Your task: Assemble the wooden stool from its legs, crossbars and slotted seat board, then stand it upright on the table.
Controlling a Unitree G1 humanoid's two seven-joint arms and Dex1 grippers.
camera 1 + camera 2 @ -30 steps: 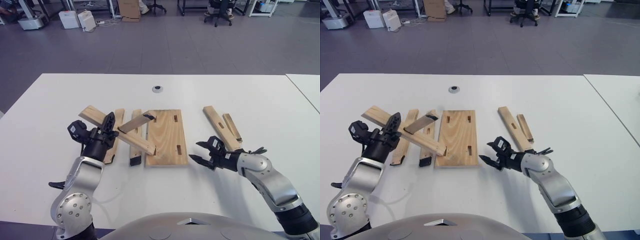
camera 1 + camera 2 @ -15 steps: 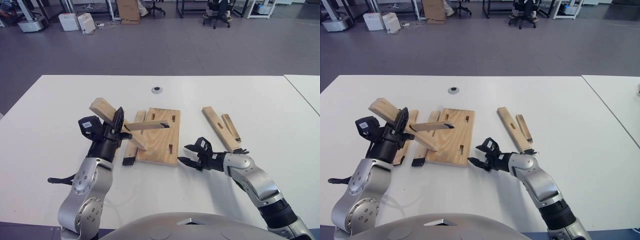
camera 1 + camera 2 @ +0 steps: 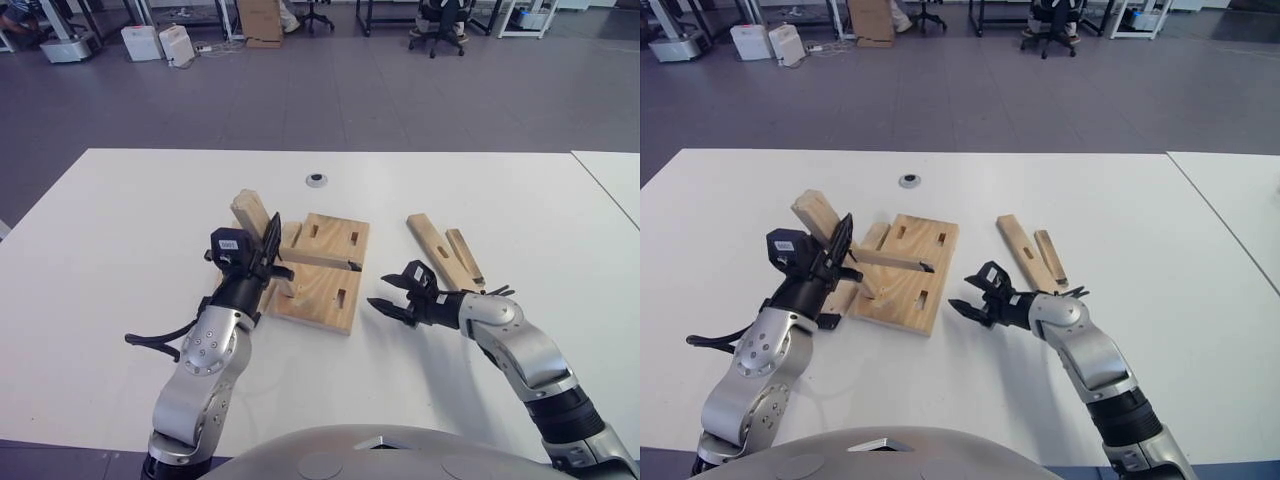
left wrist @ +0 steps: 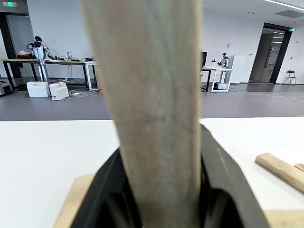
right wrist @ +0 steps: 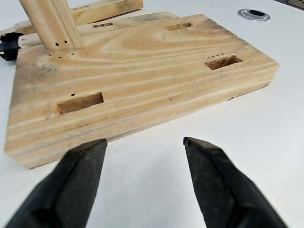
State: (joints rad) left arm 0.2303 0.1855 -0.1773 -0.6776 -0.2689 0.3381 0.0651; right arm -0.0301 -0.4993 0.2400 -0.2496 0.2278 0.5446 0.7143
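Note:
My left gripper (image 3: 264, 246) is shut on a wooden leg (image 3: 250, 212) that stands steeply tilted. The leg's lower end meets the left part of the slotted seat board (image 3: 335, 275), which lies flat. A crossbar (image 3: 318, 260) sticks out of the leg to the right, over the board. In the left wrist view the leg (image 4: 154, 95) rises between the black fingers (image 4: 107, 194). My right gripper (image 3: 392, 300) is open just off the board's front right corner; in the right wrist view its fingers (image 5: 78, 183) face the board's edge (image 5: 142, 109).
A loose leg (image 3: 430, 238) and a shorter crossbar (image 3: 463, 254) lie to the right of the board. Another wooden piece (image 3: 291, 236) lies by the board's left edge. A round grommet (image 3: 316, 179) sits in the table farther back. A second table (image 3: 612, 168) adjoins at the right.
My left gripper has swung the leg and its crossbar rightward and more upright, onto the board. The board has turned a little. My right gripper stays near the board's front right corner.

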